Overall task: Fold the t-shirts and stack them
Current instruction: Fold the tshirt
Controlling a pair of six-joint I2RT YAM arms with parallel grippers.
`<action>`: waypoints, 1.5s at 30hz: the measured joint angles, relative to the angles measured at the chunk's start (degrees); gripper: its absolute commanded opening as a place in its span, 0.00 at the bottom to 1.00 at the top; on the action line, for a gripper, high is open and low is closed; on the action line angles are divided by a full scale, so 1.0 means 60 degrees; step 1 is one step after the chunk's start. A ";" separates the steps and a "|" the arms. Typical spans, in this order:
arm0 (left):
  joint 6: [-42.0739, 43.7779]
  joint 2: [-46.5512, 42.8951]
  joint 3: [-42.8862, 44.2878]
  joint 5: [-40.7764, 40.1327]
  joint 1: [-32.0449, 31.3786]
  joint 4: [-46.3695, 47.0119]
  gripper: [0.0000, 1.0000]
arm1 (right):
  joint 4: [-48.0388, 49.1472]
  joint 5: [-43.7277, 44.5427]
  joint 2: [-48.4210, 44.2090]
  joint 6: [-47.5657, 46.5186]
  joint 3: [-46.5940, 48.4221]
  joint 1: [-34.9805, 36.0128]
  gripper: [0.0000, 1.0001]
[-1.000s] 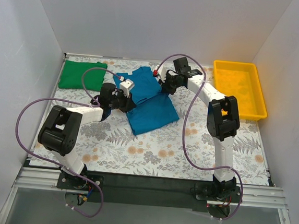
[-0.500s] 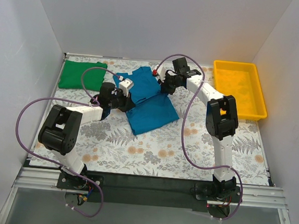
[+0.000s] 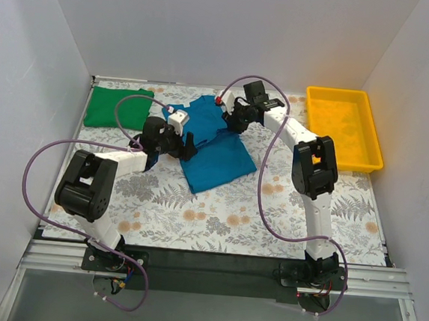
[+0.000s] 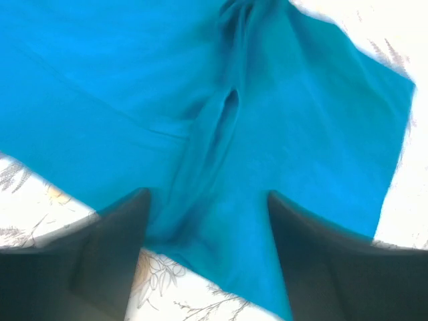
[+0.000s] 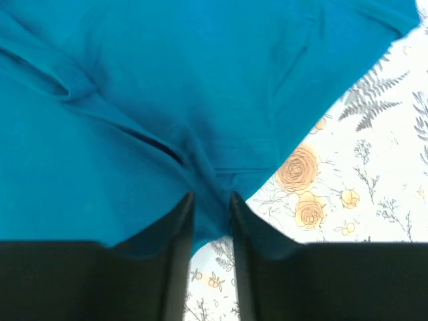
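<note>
The teal-blue t-shirt (image 3: 218, 161) lies spread and partly rumpled on the flower-printed bench (image 3: 217, 221), out toward the left arm's side of the yellow tray (image 3: 341, 130) and well apart from it. Its lower half points toward the arm bases. Its upper part, about level with the tray, is bunched where the two arms meet it.

The bright green t-shirt (image 3: 118, 107) sits much farther from the tray on that same side. It is a folded block in the back corner of the bench, apart from the teal one.

The right pincer (image 3: 227, 122) is at the shirt edge that faces the tray. In the right wrist view its pincer (image 5: 212, 197) is nearly closed, with only a thin slit between the jaws. A tuck of the teal fabric (image 5: 167, 80) lies at the tips of the jaws, and creases run out from it.

The left pincer (image 3: 188, 145) is at the shirt edge turned away from the tray. In the left wrist view this pincer (image 4: 207, 200) stands wide open, its two dark fingers (image 4: 114, 254) far apart. A raised ridge of the teal cloth (image 4: 100, 80) runs down between them. The jaws straddle this ridge without squeezing it.
</note>
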 measured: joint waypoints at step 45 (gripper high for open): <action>0.1268 -0.6940 -0.2619 -0.0605 -0.1953 -0.3118 0.95 | 0.0539 -0.3880 -0.9220 -0.3712 -1.0451 -0.1566 0.74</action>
